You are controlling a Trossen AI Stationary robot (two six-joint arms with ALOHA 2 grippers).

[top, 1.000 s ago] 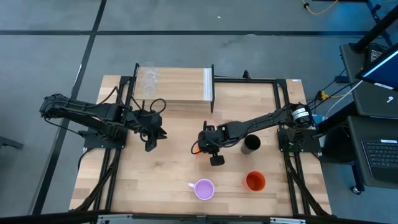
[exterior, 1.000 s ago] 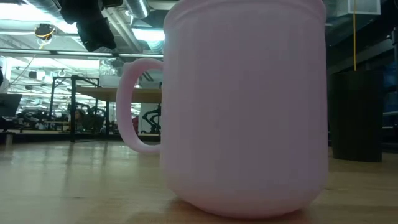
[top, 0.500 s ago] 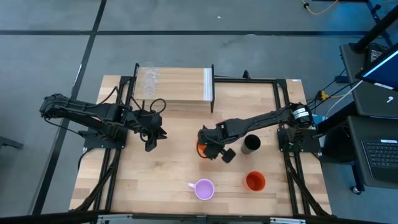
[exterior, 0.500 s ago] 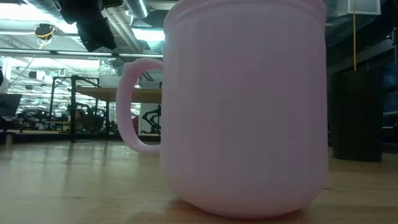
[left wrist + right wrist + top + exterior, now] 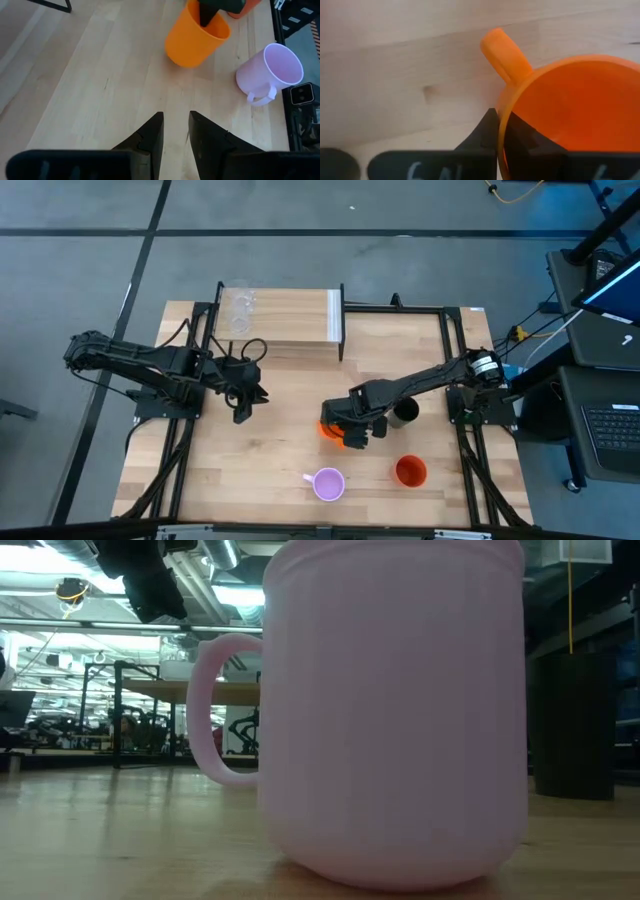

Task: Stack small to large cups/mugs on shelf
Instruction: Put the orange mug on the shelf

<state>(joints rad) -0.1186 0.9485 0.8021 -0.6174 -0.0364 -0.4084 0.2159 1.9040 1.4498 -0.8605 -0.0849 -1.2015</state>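
Note:
An orange handled mug [image 5: 327,428] is near the table's middle, and my right gripper [image 5: 350,433] is shut on its rim. My left gripper [image 5: 246,394] hovers left of centre, fingers slightly apart and empty; its wrist view [image 5: 175,135] looks at the orange mug [image 5: 195,35] and the lilac mug [image 5: 272,72]. The lilac mug [image 5: 327,483] stands on its base near the front edge and fills the low view [image 5: 390,710]. The black tumbler [image 5: 404,412] and red-orange cup [image 5: 410,471] stand to the right. Two clear glasses [image 5: 240,308] stand on the shelf [image 5: 290,320]. My right gripper pinches the orange mug's rim wall [image 5: 504,112] just beside the handle [image 5: 504,55], one finger inside the mug [image 5: 525,137] and one outside [image 5: 487,127]. The fingers come from above, slanting from the table's right. The mug sits tilted; whether its base touches the table I cannot tell.
The shelf stands at the table's far edge on thin black legs, its left end taken by the glasses. Bare tabletop lies between my left gripper and the orange mug. A laptop and cables are beyond the right edge.
My right gripper has swung toward the table's right and near edges and turned about the orange mug. The mug has shifted a little toward the near edge and shows more from above.

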